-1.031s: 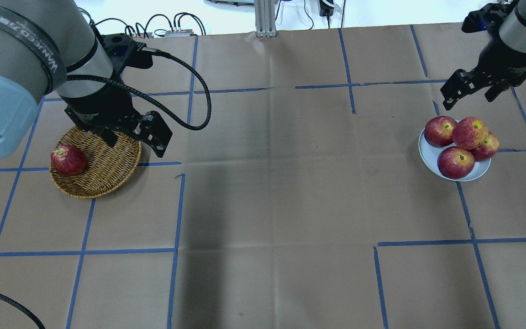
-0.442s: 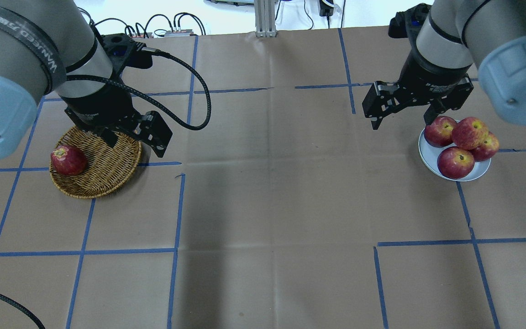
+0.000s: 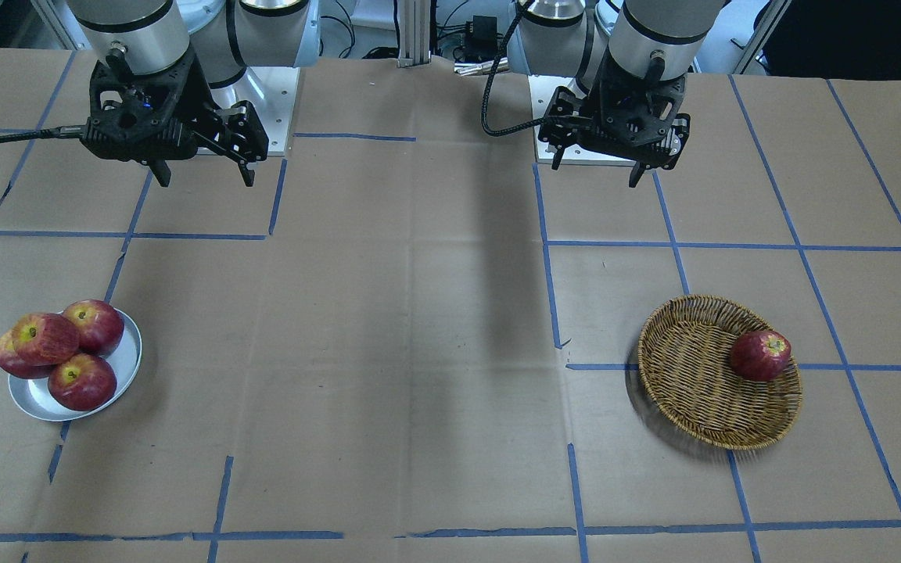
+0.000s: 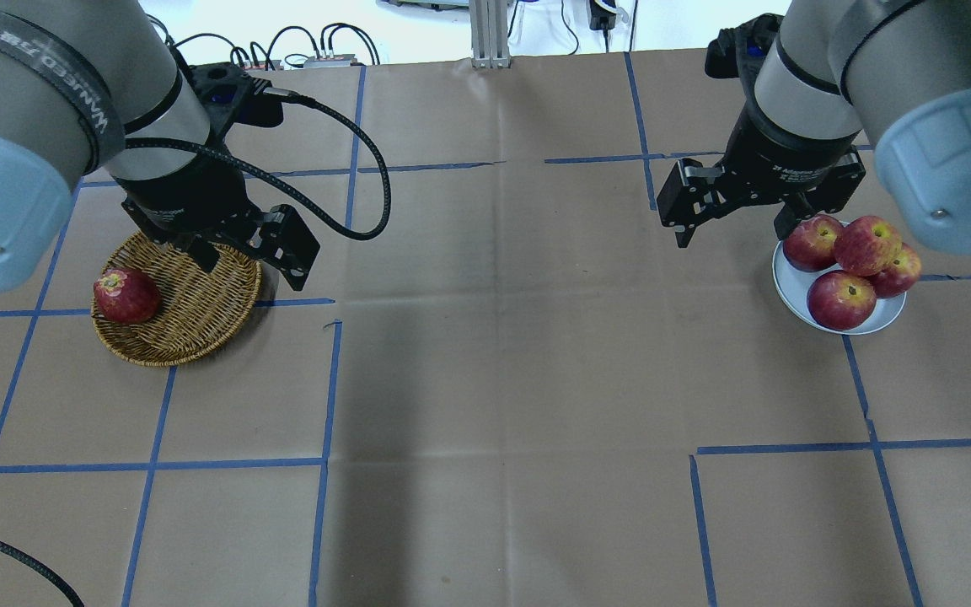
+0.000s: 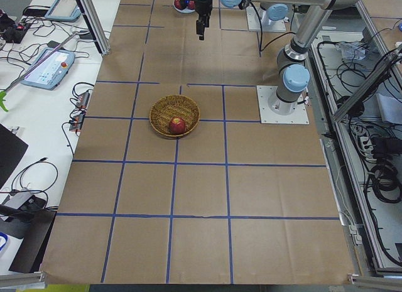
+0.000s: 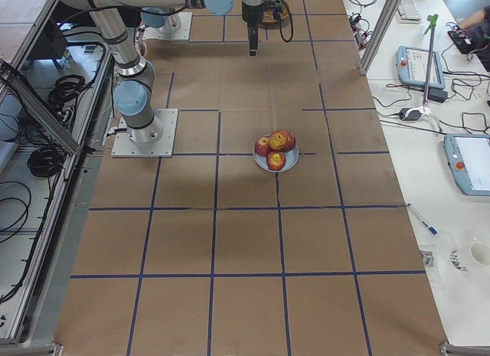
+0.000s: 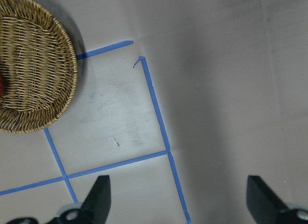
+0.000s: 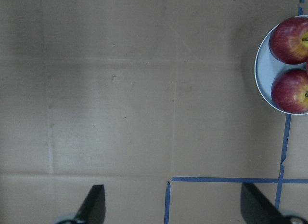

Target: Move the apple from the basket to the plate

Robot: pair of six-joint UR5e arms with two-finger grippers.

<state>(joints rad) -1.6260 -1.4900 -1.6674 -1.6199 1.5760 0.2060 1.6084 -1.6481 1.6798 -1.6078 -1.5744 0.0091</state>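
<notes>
Left jaws gape wide near the basket (image 4: pixel 199 337) and its one dark apple (image 4: pixel 126 295). Right jaws, equally wide, hang beside the plate (image 4: pixel 791 287), where the apple (image 4: pixel 867 244) tops three darker ones (image 4: pixel 840 299), stem hollow upward. Blue tape (image 4: pixel 233 464) grids the brown tabletop (image 4: pixel 494 337).

Looking down: from behind the robot (image 5: pixel 294 78), from across the basket (image 4: pixel 199 324), far off from both table (image 4: pixel 494 354) ends, close from each wrist. Sharing the basket: overhead, front, left views.

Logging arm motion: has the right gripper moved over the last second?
Yes. In the overhead view the right gripper has swung leftward, from beyond the plate to just off the plate's left side.
</notes>
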